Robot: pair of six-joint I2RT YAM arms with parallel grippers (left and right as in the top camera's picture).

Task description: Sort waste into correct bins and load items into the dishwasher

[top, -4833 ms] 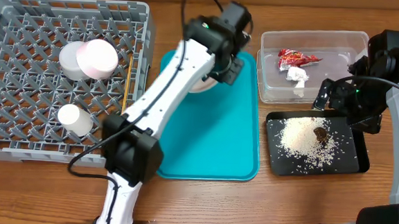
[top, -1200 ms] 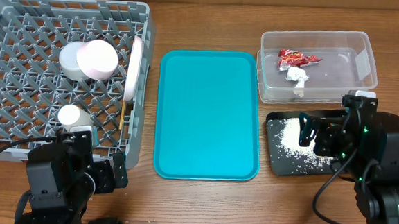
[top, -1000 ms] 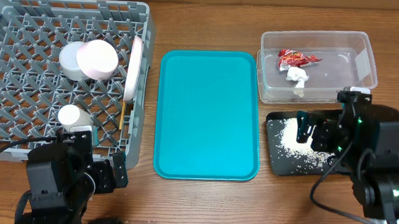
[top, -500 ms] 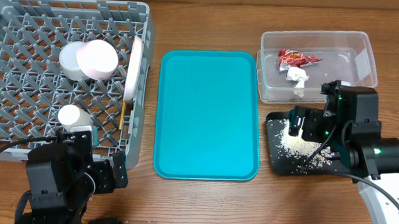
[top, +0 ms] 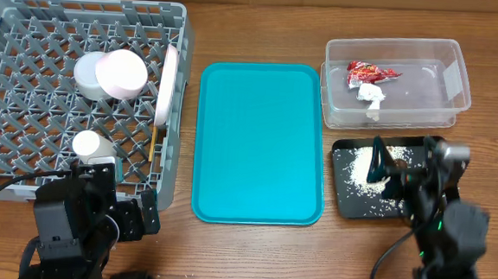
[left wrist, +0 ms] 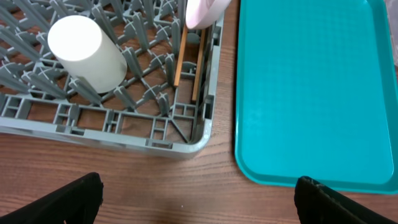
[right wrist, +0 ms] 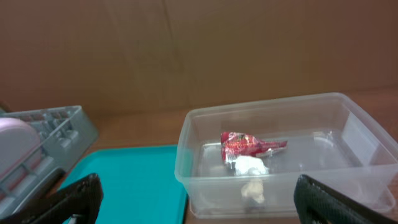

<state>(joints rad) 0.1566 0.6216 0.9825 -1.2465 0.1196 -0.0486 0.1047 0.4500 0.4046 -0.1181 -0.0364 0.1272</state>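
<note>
The grey dishwasher rack (top: 4, 176) holds a pale pink bowl (top: 86, 76) with a small dish (top: 121, 73) against it, a plate (top: 167, 83) on edge, a cup (top: 93, 147) and chopsticks (left wrist: 178, 59). In the clear tub (top: 393, 44) lie the red wrapper (top: 370, 72) and the white tissue (top: 371, 95). Rice (top: 355, 168) is scattered on the black tray (top: 349, 206). My left gripper (left wrist: 199, 193) is open and empty over bare wood near the rack's front corner. Open and empty too, my right gripper (right wrist: 198, 193) hangs above the black tray, facing the tub (right wrist: 273, 112).
The teal serving tray (top: 262, 140) lies between the rack and the two bins. Both arms are folded back at the table's near edge, the left one below the rack and the right one covering part of the black tray.
The right arm has risen a little and tilted its gripper, staying over the black tray. The left arm has moved too. The left gripper has opened; the right one stays open.
</note>
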